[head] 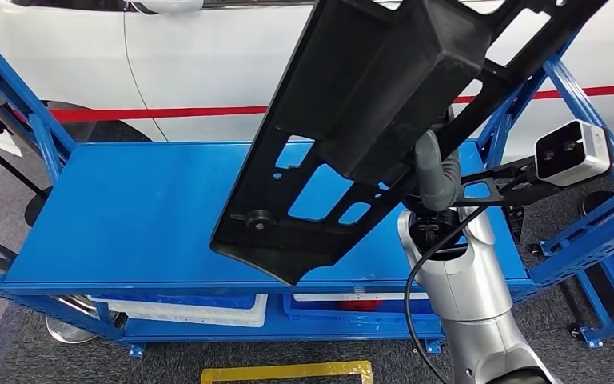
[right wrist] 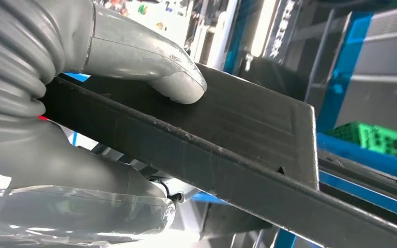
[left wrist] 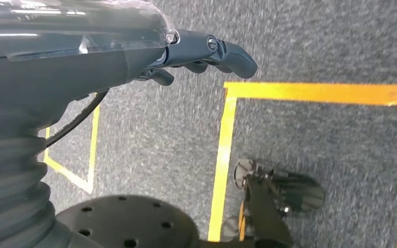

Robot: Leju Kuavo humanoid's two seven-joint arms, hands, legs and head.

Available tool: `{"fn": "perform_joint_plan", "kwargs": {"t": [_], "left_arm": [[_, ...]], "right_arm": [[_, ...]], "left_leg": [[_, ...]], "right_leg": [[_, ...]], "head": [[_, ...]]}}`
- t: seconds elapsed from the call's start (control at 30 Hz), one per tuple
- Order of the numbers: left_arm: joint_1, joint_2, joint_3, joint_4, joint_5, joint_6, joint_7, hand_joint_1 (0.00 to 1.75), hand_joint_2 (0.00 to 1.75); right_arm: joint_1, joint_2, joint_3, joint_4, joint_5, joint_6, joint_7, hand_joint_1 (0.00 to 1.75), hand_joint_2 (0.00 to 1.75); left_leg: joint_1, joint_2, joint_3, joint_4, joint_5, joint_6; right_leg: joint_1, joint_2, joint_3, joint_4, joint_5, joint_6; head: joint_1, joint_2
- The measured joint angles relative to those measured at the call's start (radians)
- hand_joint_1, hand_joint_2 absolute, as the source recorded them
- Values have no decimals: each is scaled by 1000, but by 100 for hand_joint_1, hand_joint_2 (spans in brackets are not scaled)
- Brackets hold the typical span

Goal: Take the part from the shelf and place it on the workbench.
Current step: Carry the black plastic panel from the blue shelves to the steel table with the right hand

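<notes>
A robot's right hand (head: 436, 172) holds a long black plastic part (head: 368, 120) in the air, tilted, above a blue bench (head: 128, 216). The part is a flat panel with cut-out openings and a raised box-shaped section along its middle. Its lower end hangs over the front edge of the bench top, and its upper end rises toward the top right of the head view, past a blue frame (head: 584, 104) beside the bench. It does not touch the bench top.

In the right wrist view, the hand's thick grey thumb (right wrist: 178, 82) presses on one flat face of the part (right wrist: 248, 134), with the rest of the hand on the other side, so the part is pinched between them. The silver right arm (head: 468, 296) comes up from below, carrying a small white camera unit (head: 572, 152) on a black bracket.

The left hand (left wrist: 207, 54) hangs over grey carpeted floor (left wrist: 315, 41) marked with yellow tape lines (left wrist: 320, 93). Its dark fingers are extended, only slightly bent, and hold nothing.

Behind the bench stands a white car (head: 168, 72), with a red barrier strap (head: 152, 114) stretched in front of it. A lower shelf under the bench top carries white and blue trays (head: 200, 308)
</notes>
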Motion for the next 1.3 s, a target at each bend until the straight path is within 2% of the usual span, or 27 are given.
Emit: {"fn": "perform_joint_plan", "kwargs": {"t": [0.03, 0.07, 0.17, 0.2, 0.23, 0.27, 0.33, 0.37, 0.4, 0.43, 0.47, 0.53, 0.57, 0.6, 0.7, 0.73, 0.77, 0.83, 0.87, 0.9, 0.93, 0.97, 1.03, 1.07, 1.1, 1.2, 1.3], "left_arm": [[0, -1, 0, 0, 1, -2, 1, 0, 175], [-1, -1, 0, 0, 2, -3, 1, 0, 175], [0, -1, 0, 0, 4, -4, 2, 0, 175], [0, -1, 0, 0, 4, -4, 2, 0, 175], [0, -1, 0, 0, 3, -4, 2, 0, 175], [0, -1, 0, 0, 3, -4, 2, 0, 175], [0, -1, 0, 0, 3, -4, 2, 0, 175], [0, -1, 0, 0, 2, -4, 2, 0, 175], [1, -1, 0, 0, 2, -4, 2, 0, 175], [1, -1, 0, 0, 3, -4, 2, 0, 175], [1, -1, 0, 0, 3, -4, 1, 0, 175], [-1, 0, 0, 0, 4, -4, -1, 0, 175], [-2, 0, 0, 0, 4, -4, -3, 0, 175], [-2, 0, 0, 0, 4, -4, -4, 0, 175], [2, 0, 0, 0, 6, -4, -8, 0, 175], [3, 1, 0, 0, 6, -4, -9, 0, 175], [3, 1, 1, 0, 7, -4, -10, 0, 175], [3, 1, 1, 0, 6, -5, -11, 0, 175], [4, 1, 1, 0, 6, -5, -12, 0, 175], [5, 1, 1, 0, 6, -5, -12, 0, 175], [5, 1, 1, 0, 5, -5, -12, 0, 175], [6, 1, 1, 0, 4, -6, -13, 0, 175], [5, 1, 1, 0, 4, -6, -16, 0, 175], [5, 1, 1, 0, 4, -7, -17, 0, 175], [5, 1, 1, 1, 4, -7, -18, 0, 175], [5, 2, 0, 1, 3, -7, -20, 0, 175], [6, 4, 0, 1, 3, -7, -20, 0, 175]], "right_arm": [[1, 6, 4, -3, -5, 2, 5, 175, 175], [3, 11, 8, -5, -10, 2, 10, 175, 175], [10, 23, 16, -8, -18, 1, 18, 175, 175], [11, 27, 18, -8, -20, 1, 20, 175, 175], [11, 31, 20, -8, -23, 1, 21, 175, 175], [13, 35, 24, -8, -25, 2, 22, 175, 175], [20, 39, 31, -7, -29, 2, 25, 175, 175], [26, 40, 34, -6, -30, 2, 26, 175, 175], [32, 40, 37, -5, -31, 2, 28, 175, 175], [37, 40, 40, -3, -31, 2, 30, 175, 175], [41, 40, 42, -1, -32, 2, 32, 175, 175], [46, 41, 46, 1, -32, 3, 33, 175, 175], [48, 42, 47, 1, -32, 5, 33, 175, 175], [51, 43, 48, 3, -32, 6, 33, 175, 175], [67, 43, 51, 9, -31, 12, 27, 175, 175], [72, 42, 51, 12, -30, 13, 24, 175, 175], [76, 41, 52, 15, -30, 15, 20, 175, 175], [86, 37, 52, 21, -29, 16, 15, 175, 175], [93, 35, 52, 25, -29, 17, 13, 175, 175], [100, 33, 52, 29, -28, 18, 11, 175, 175], [105, 31, 52, 32, -27, 18, 10, 175, 175], [108, 30, 52, 36, -27, 19, 10, 175, 175], [110, 28, 52, 39, -24, 19, 8, 175, 175], [111, 28, 52, 39, -22, 19, 7, 175, 175], [114, 28, 52, 39, -19, 19, 6, 175, 175], [122, 27, 52, 41, -13, 18, 2, 175, 175], [124, 27, 52, 42, -10, 18, 0, 175, 175]], "left_leg": [[-1, -1, -5, 10, -4, -6], [-2, -1, -9, 16, -6, -11], [-2, -2, -16, 20, -5, -26], [-1, -1, -19, 27, -14, -31], [1, -1, -27, 47, -33, -36], [2, -1, -43, 89, -66, -40], [5, 0, -89, 216, -143, -47], [5, 0, -106, 271, -167, -49], [5, 0, -108, 294, -174, -50], [5, 0, -91, 277, -163, -48], [5, 0, -54, 224, -139, -45], [2, 0, 32, 77, -94, -35], [-1, -1, 58, 28, -82, -30], [-4, -1, 69, 3, -77, -26], [-5, 0, 61, -6, -54, -11], [-3, 2, 57, -12, -42, -5], [0, 4, 50, -18, -30, 2], [-2, 7, 31, -20, -11, 12], [-4, 7, 20, -19, -4, 14], [-4, 8, 9, -17, 2, 13], [-5, 8, -2, -13, 7, 13], [-5, 8, -11, -8, 11, 11], [-6, 7, -28, 6, 15, 6], [-7, 7, -34, 12, 17, 3], [-8, 7, -38, 16, 19, -2], [-9, 5, -45, 19, 27, -21], [-7, 3, -69, 61, -23, -34]], "right_leg": [[-1, 1, 25, -51, 19, -2], [0, 3, 36, -78, 25, -6], [5, 6, 30, -82, 29, -25], [4, 5, 28, -84, 33, -32], [3, 3, 26, -87, 38, -39], [1, 1, 23, -89, 42, -45], [3, -2, 12, -89, 50, -52], [4, -3, 6, -89, 55, -53], [5, -3, -1, -88, 59, -52], [6, -3, -7, -88, 64, -51], [6, -3, -12, -88, 69, -49], [7, -3, -18, -88, 80, -43], [7, -3, -20, -89, 85, -37], [7, -3, -20, -91, 91, -30], [6, -2, -22, -100, 105, -10], [6, -2, -28, -91, 90, -5], [6, -1, -39, -63, 58, -2], [5, -1, -76, 53, -37, 1], [5, -1, -91, 116, -70, 2], [5, -1, -94, 157, -83, 3], [5, -1, -81, 163, -76, 3], [5, -1, -47, 128, -56, 2], [6, -1, 48, -4, -24, -4], [9, -1, 82, -56, -17, -9], [11, -1, 100, -88, -17, -13], [11, -1, 94, -101, -8, -30], [4, -5, 78, -107, 11, -48]], "head": [[-1, 0], [-1, 0], [-2, 0], [-2, 0], [-2, 0], [-3, 0], [-3, 0], [-3, 0], [-3, 0], [-3, 0], [-3, 0], [-3, 0], [-2, 0], [-2, 0], [-1, 0], [0, 0], [1, 0], [3, 0], [3, 0], [3, 0], [3, 0], [3, 0], [3, 0], [3, 0], [3, 0], [4, 0], [0, 0]]}}
